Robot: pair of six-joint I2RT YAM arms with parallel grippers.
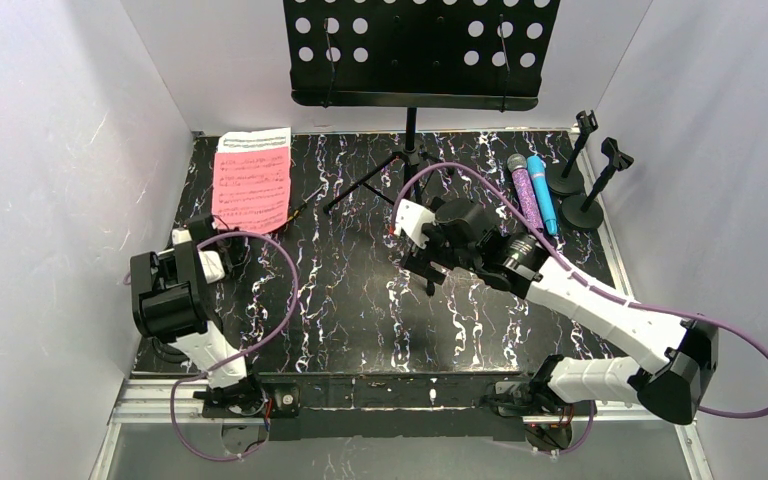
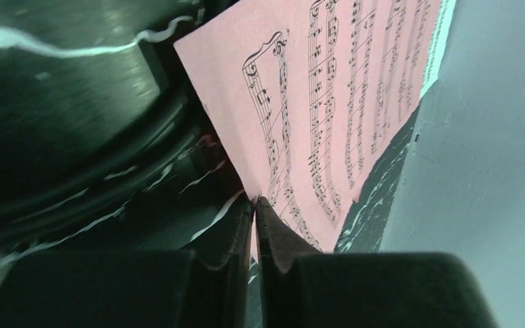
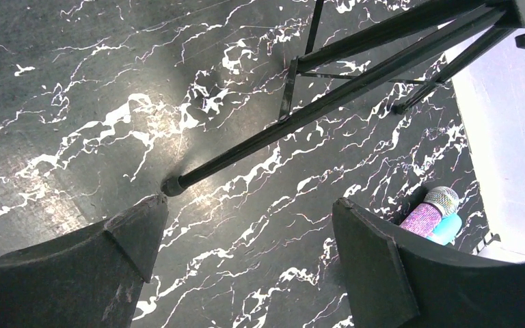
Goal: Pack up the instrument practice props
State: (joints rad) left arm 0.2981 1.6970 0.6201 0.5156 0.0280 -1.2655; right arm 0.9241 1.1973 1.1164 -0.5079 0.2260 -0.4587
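One pink sheet (image 2: 328, 102) in left pincer (image 2: 255, 201)

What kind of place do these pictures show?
Most likely a robot test cell, not a real music room. Plain white walls box in a black marbled table, two robot arms are bolted at its near edge, and a music stand, a pink music sheet and two microphones serve as props.

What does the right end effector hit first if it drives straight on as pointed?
Probably the tripod leg, its foot just off one fingertip of the open right end effector; missing that, the marbled tabletop. Depth is unclear.
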